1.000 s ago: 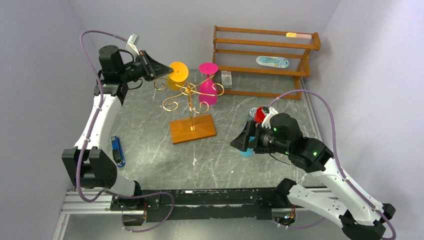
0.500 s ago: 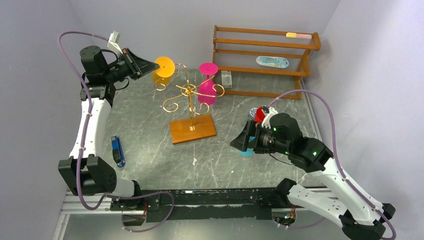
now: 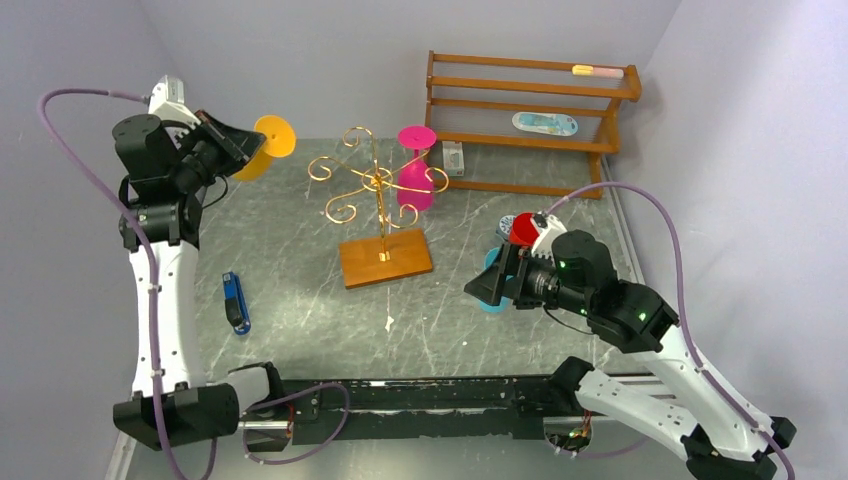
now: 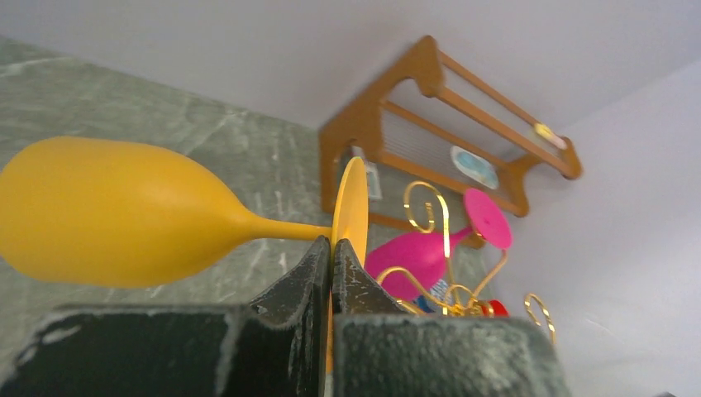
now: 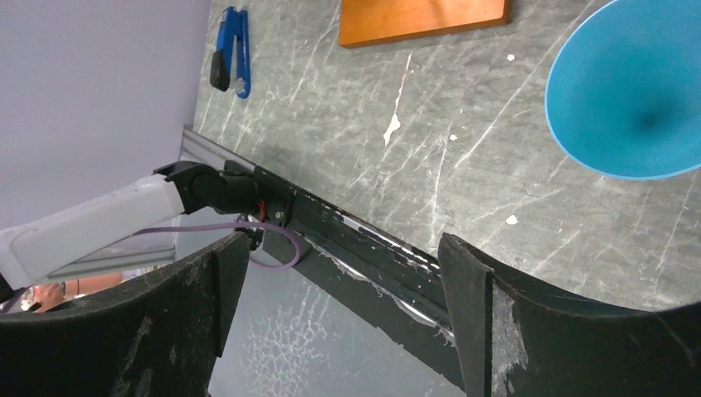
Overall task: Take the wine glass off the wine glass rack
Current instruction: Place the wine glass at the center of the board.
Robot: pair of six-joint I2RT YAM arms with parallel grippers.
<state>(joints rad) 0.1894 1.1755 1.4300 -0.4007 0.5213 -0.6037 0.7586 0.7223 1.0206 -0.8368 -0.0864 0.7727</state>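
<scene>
The left gripper (image 4: 332, 252) is squeezing fully shut on the rim of the yellow wine glass's (image 4: 124, 215) flat foot, holding the glass upside down in the air at the far left, well apart from the gold wire rack (image 3: 385, 258) and free of its curled arms. A pink wine glass (image 3: 416, 185) is hanging upside down on the rack's right side. The right gripper (image 3: 488, 287) is hovering over the table (image 3: 300, 250) beside a blue bowl (image 5: 628, 99), its jaws standing wide apart and gripping nothing.
</scene>
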